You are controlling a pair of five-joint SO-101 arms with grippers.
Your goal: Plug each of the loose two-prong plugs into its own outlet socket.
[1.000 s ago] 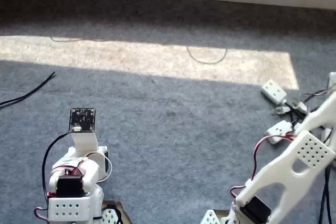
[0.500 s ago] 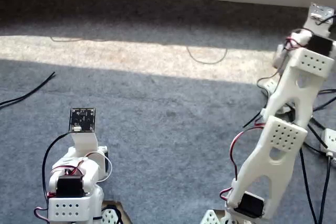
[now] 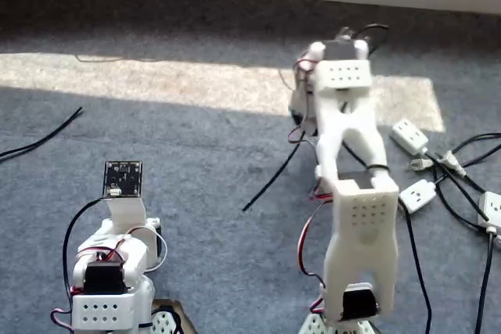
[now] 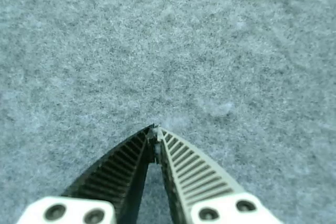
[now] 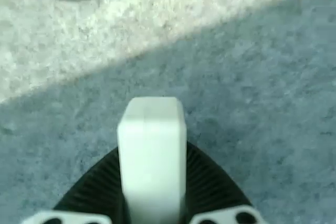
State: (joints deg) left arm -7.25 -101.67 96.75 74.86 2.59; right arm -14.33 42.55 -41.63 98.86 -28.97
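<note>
Two SO-101 arms stand on a grey carpet [image 3: 211,224] crossed by a sunlit band [image 3: 156,84] toward 12 o'clock in the high view. The left arm [image 3: 109,271] sits folded at 7 o'clock; its gripper [image 4: 155,134] hangs over bare carpet with the ribbed fingers [image 4: 184,163] pressed together at the tips, holding nothing. The right arm [image 3: 356,217] stretches from 5 o'clock up to about 1 o'clock, its wrist at the edge of the sunlit band. The right gripper [image 5: 152,153] is clamped on a white rectangular block [image 5: 152,129], which stands out beyond the black fingers [image 5: 207,174]; whether this is a plug or a socket cannot be told. A black cable [image 3: 270,181] trails from under the right wrist toward the centre of the carpet. Three white outlet sockets [image 3: 409,136], [image 3: 417,193], [image 3: 491,209] lie at 3 o'clock, beside the right arm, with loose plugs [image 3: 435,162] and their dark leads between them. Another black cable [image 3: 43,140] lies at 9 o'clock.
</note>
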